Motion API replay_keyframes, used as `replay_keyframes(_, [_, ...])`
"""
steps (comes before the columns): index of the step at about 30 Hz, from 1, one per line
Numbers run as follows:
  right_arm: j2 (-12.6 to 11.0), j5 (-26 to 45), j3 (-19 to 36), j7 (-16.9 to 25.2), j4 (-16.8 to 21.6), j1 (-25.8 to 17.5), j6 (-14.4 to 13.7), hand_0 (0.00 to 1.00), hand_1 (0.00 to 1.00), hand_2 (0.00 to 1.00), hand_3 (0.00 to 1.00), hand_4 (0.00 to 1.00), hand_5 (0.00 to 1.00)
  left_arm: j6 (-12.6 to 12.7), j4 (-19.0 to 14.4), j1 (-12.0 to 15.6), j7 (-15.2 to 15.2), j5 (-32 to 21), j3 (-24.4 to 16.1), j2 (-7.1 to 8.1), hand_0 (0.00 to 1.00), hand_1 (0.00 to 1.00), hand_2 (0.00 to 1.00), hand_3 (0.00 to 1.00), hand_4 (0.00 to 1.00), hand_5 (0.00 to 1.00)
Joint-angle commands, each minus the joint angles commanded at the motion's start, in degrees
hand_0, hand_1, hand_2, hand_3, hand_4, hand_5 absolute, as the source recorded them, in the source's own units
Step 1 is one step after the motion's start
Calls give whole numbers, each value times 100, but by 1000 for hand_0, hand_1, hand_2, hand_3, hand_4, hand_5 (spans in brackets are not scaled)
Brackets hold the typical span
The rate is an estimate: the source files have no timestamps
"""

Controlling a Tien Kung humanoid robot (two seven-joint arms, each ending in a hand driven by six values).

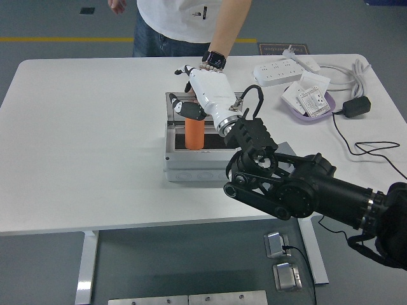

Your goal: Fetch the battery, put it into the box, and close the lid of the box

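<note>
Reaching in from the right, the black arm (305,190) stretched over the near edge of the table (82,159) and put its white right hand (205,95) above the open grey box (191,166). And there was the battery (194,132), an orange cylinder, standing upright inside the box with its top just below the dark fingers (184,108), which were open and had let it go. At the far side a person's hand (208,65), watch on the wrist, sat just behind the robot's hand at the box's back edge; whether it touched the lid I couldn't tell, the robot's hand blocked the sight. Off to the right lay a white power strip (280,72), a purple tray (310,101) of small white parts, and a black adapter (356,106) with its cable trailing.
</note>
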Motion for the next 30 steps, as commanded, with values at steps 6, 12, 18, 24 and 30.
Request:
replay_keyframes(6, [-259, -273, 498, -200, 604, -41, 290, 192, 340, 467, 720, 652, 444, -4, 0, 12, 4, -10, 3, -14, 630, 707, 631, 603, 603, 487])
replay_keyframes(12, [-383, -270, 840, -197, 704, -5, 349, 185, 327, 463, 709, 641, 433, -9, 0, 8, 3, -31, 14, -19, 630, 707, 630, 603, 603, 486])
replay_keyframes(18, [-398, -57, 997, -67, 424, 48, 290, 183, 330, 465, 706, 633, 422, -9, 0, 1, 7, -11, -3, -20, 630, 706, 630, 603, 603, 486])
replay_keyframes(24, [-385, 107, 1078, -63, 201, 66, 274, 437, 443, 517, 762, 753, 679, -5, 0, 12, 13, 18, -32, -18, 630, 706, 630, 602, 603, 485])
replay_keyframes(30, [-328, 212, 1038, -90, 23, 57, 242, 820, 676, 665, 767, 878, 947, -3, 0, 6, 9, 10, -26, -13, 631, 707, 629, 602, 604, 483])
